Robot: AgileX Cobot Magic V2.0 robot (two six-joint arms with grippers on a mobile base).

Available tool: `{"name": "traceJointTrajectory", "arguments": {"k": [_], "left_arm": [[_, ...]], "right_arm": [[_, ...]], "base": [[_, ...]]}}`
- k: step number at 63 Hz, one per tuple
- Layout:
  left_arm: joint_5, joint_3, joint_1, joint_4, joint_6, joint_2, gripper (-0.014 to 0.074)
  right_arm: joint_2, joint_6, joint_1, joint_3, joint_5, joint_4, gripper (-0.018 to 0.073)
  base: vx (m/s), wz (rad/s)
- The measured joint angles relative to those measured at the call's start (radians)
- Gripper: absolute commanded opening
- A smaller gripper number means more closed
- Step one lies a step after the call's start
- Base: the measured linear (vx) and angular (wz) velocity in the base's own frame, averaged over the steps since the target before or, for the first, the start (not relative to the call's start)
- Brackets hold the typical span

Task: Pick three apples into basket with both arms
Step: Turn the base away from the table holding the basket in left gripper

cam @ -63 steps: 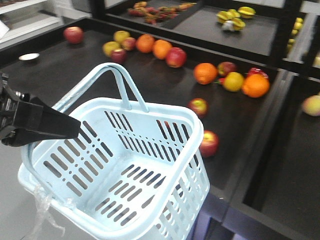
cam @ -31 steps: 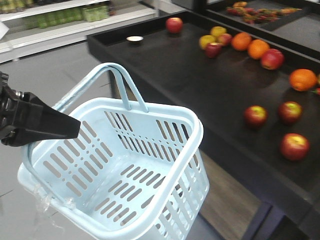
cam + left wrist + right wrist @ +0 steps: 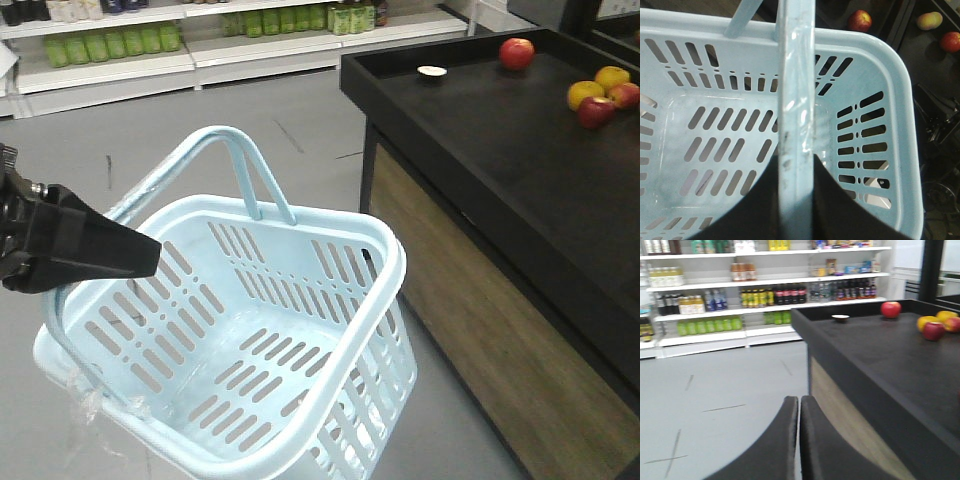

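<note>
The black worktop (image 3: 480, 170) stands at right over the grey floor (image 3: 250, 130); the basket (image 3: 396, 270) hangs beside it, well apart from the fruit, its hoop handle (image 3: 796, 75) clamped in the left gripper (image 3: 796, 172); the right gripper (image 3: 799, 412) is closed, its fingers pressed together; one apple (image 3: 517, 52) sits at the worktop's far corner; another apple (image 3: 597, 110) lies just beside a yellow fruit (image 3: 583, 94).
</note>
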Motion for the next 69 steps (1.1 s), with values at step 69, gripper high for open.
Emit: {"name": "traceJointTrajectory", "arguments": {"k": [69], "left_arm": [[0.0,0.0,0.0,-0.001,0.0,-0.001,-0.0008]], "right_arm": [[0.0,0.0,0.0,0.0,0.0,0.0,-0.0001]], "base": [[-0.06,0.35]]}}
